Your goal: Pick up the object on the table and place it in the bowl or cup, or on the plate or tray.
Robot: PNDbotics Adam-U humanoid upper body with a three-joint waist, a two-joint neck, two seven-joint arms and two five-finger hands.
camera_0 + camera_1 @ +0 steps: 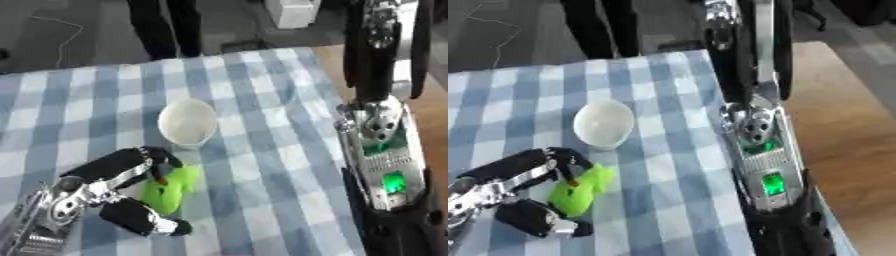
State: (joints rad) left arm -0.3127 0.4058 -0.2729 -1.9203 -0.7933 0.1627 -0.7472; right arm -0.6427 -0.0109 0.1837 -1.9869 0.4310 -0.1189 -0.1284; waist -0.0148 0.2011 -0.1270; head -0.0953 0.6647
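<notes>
My left robot hand (114, 192) curls around the green toy (172, 186) on the desk (262, 165), at 6 o'clock from the white bowl (187, 121); an off-centre pinch could let it slip.

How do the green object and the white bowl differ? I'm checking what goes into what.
The green object is bright green and irregular; the white bowl is round. The object lies between the fingers and thumb of the left hand; the bowl stands free, farther from the robot, mouth up. Both sit on the checked tablecloth.
</notes>
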